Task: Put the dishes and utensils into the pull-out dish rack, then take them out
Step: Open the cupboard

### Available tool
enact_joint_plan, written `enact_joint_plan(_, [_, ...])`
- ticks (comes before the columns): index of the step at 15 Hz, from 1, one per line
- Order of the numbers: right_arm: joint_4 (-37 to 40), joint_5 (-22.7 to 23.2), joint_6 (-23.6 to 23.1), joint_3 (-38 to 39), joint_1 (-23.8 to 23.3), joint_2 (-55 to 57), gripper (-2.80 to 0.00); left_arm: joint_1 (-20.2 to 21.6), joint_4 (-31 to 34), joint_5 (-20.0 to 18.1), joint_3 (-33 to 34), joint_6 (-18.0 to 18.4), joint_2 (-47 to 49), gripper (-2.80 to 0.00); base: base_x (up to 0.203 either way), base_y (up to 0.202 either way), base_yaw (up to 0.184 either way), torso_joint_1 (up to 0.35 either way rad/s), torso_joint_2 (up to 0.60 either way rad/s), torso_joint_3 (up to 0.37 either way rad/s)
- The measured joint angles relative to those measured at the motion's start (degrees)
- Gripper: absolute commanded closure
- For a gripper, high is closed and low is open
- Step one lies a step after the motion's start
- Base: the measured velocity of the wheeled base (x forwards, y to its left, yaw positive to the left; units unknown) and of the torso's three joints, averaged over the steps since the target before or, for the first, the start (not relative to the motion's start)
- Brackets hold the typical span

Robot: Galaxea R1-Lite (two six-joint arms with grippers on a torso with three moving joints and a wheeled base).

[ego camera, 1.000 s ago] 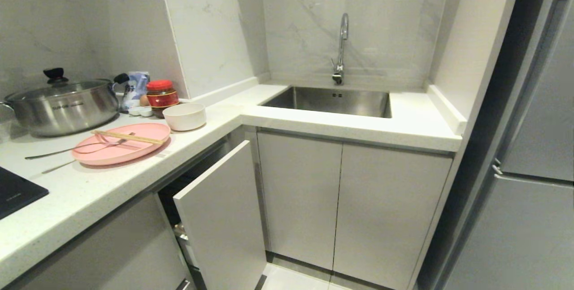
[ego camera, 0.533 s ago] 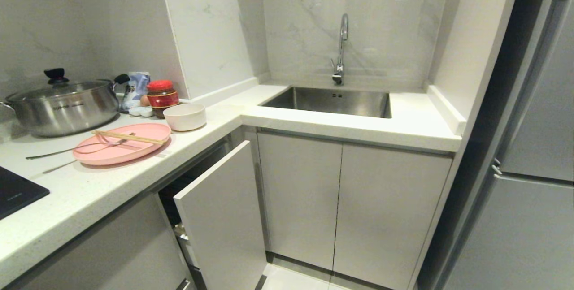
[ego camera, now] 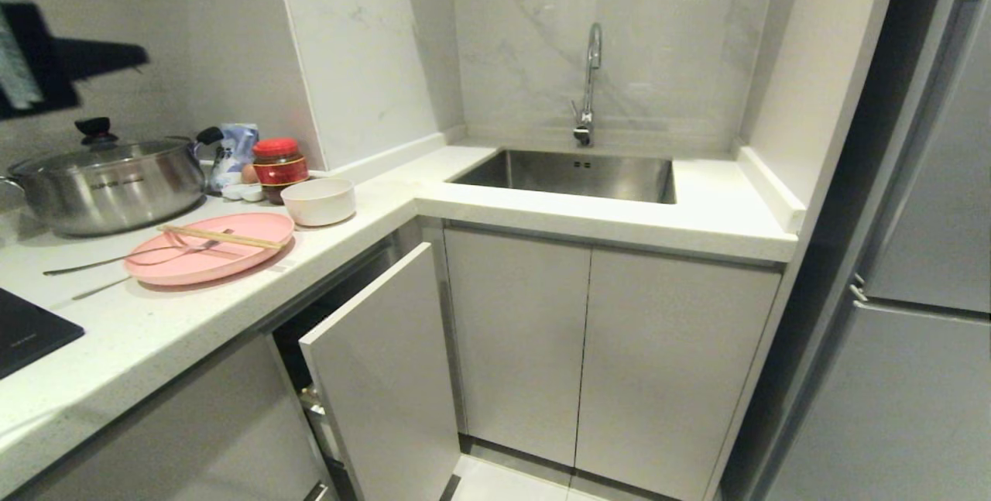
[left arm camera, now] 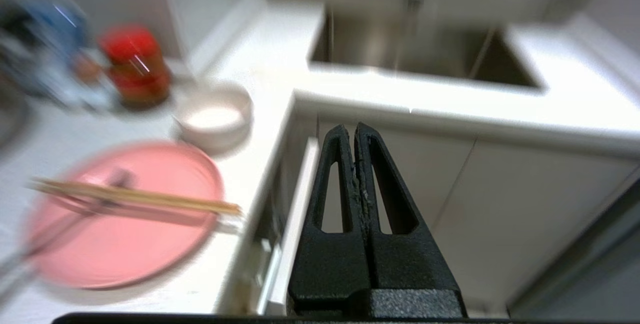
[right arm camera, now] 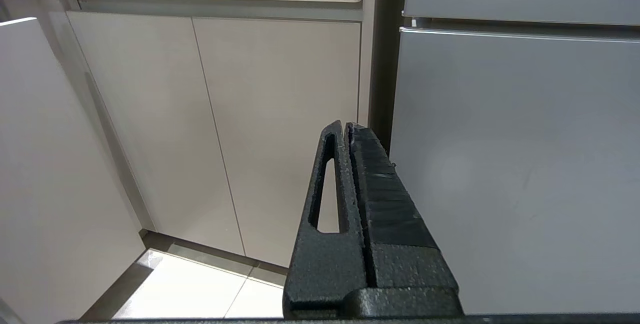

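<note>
The pale-pink plate [ego camera: 209, 249] [left arm camera: 125, 244] lies on the counter with the wooden chopsticks [ego camera: 221, 237] [left arm camera: 135, 197] and the silver fork [ego camera: 116, 259] resting across it. Just behind it stands the off-white bowl [ego camera: 319, 200] [left arm camera: 215, 116]. Below the counter, the pull-out dish rack's pale grey front [ego camera: 379, 362] [left arm camera: 295, 214] stands partly pulled out, and its basket is almost wholly hidden. My left gripper [ego camera: 143, 56] [left arm camera: 352, 128] is shut and empty, raised at the upper left above the counter. My right gripper [right arm camera: 345, 124] is shut and empty, low before the cabinet doors.
A lidded steel pot [ego camera: 108, 183] and a red-lidded jar [ego camera: 279, 164] stand at the back of the counter. A black cooktop [ego camera: 27, 331] is at the left edge. The sink [ego camera: 573, 174] with its faucet [ego camera: 590, 83] lies ahead, and a grey fridge [ego camera: 929, 253] is on the right.
My left arm has swung up into the head view at the upper left, where it was out of sight before. The dishes, utensils and drawer front have not moved.
</note>
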Motion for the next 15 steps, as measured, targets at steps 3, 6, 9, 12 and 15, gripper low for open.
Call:
enact_joint_plan(3, [0.02, 0.0, 0.0, 0.0, 0.0, 0.0, 0.0, -4.23, -0.94, 6.81, 0.3, -0.09, 11.4, 0.0, 0.0, 0.0, 0.0, 0.0, 0.0, 0.0])
enact_joint_plan(6, [0.01, 0.0, 0.0, 0.0, 0.0, 0.0, 0.0, -6.91, -1.31, 16.55, -1.78, -2.11, 22.24, 0.0, 0.0, 0.0, 0.0, 0.0, 0.0, 0.0])
enact_joint_plan(9, [0.02, 0.0, 0.0, 0.0, 0.0, 0.0, 0.0, -7.69, -1.12, 26.26, -6.38, -5.64, 31.17, 0.0, 0.0, 0.0, 0.0, 0.0, 0.0, 0.0])
enact_joint_plan(12, [0.0, 0.0, 0.0, 0.0, 0.0, 0.0, 0.0, -7.75, -0.78, 29.01, -9.13, -7.9, 36.8, 0.0, 0.0, 0.0, 0.0, 0.0, 0.0, 0.0])
enact_joint_plan(15, [0.0, 0.0, 0.0, 0.0, 0.0, 0.0, 0.0, -7.38, 0.81, 29.49, -10.41, -7.98, 40.73, 0.0, 0.0, 0.0, 0.0, 0.0, 0.0, 0.0])
